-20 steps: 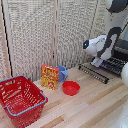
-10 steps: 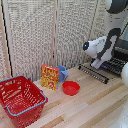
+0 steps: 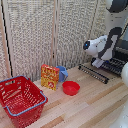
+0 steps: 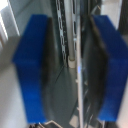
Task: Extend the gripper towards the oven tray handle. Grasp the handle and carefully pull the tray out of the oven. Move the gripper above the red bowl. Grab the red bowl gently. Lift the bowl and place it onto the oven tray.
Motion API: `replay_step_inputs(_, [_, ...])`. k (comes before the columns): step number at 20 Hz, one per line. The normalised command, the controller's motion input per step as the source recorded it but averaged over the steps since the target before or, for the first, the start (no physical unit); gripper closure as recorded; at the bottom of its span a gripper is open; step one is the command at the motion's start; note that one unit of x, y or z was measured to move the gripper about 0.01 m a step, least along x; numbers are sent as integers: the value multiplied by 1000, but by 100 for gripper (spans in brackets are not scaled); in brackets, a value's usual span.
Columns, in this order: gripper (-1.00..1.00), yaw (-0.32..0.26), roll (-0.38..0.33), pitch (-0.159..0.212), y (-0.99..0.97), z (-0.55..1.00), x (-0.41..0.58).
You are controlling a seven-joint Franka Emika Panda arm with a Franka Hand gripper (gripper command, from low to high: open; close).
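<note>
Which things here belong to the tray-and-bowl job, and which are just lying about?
Part of the job:
gripper, fingers apart around the rack wires
tray, a dark wire rack at the exterior view's right
red bowl on the table

Just lying about:
red basket
orange box
blue cup behind the box

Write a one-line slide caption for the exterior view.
White robot arm's gripper reaches the dark wire-grid tray; small red bowl waits on the wooden table.
</note>
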Motion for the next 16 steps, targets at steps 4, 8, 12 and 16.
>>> replay_step_inputs(4, [100,43,36,48,116,-24,-19])
replay_step_inputs(8, [100,0,109,49,149,-39,18])
replay_step_inputs(12, [100,0,96,9,607,-54,105])
replay_step_inputs(16, [100,0,44,3,945,-173,161])
